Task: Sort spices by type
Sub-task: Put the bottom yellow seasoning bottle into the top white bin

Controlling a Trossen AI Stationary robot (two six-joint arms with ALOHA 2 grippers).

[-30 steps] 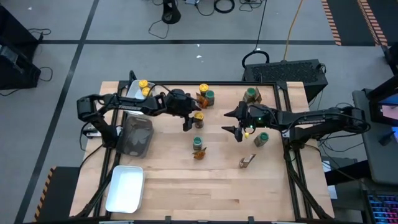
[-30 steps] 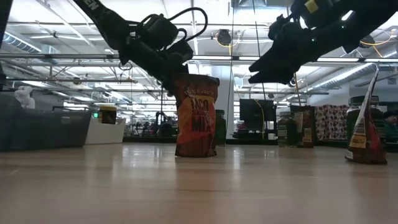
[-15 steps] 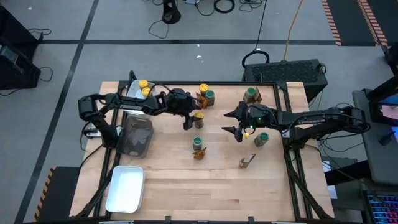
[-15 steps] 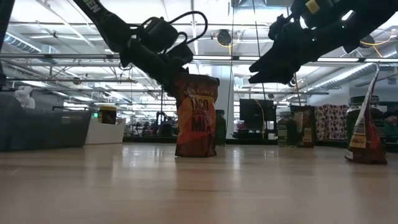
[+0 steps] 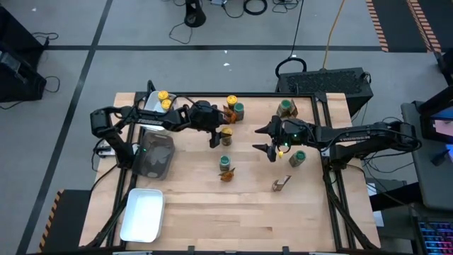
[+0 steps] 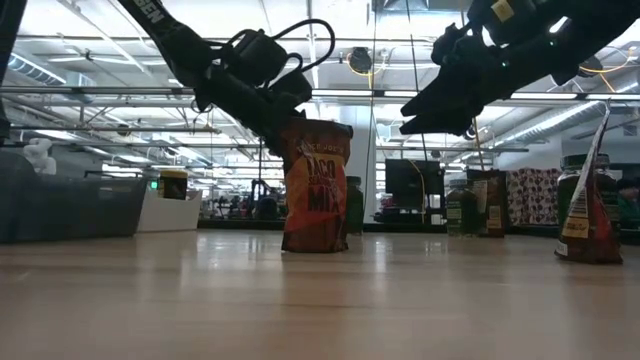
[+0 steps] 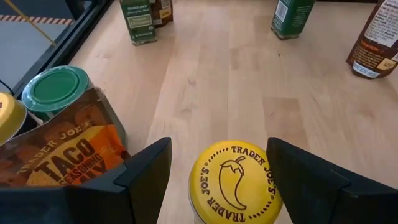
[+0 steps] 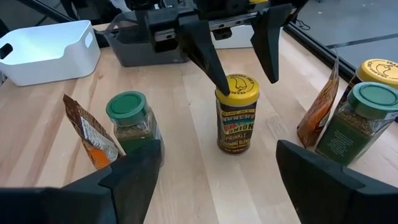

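Observation:
A jar with a yellow lid [image 7: 235,183] stands upright on the table near its middle [image 5: 226,133]. My left gripper [image 5: 219,137] is open and tilted down over it. Its two fingers [image 8: 208,59] stand on either side of the lid [image 8: 237,83], with a gap showing only on the left side in the left wrist view. Beside it are a green-lidded jar [image 7: 56,90] and an orange taco packet [image 7: 62,155]. My right gripper [image 5: 262,140] hangs open and empty above the table, right of the middle, facing the yellow-lidded jar [image 8: 236,118].
Two yellow-lidded jars [image 5: 164,99] sit in a white tray at the far left. A dark grey tray [image 5: 156,152] and another white tray [image 5: 143,214] lie along the left side. Green-lidded jars [image 5: 286,106] [image 5: 298,157] [image 5: 225,163] and packets [image 5: 281,184] [image 5: 226,176] stand scattered.

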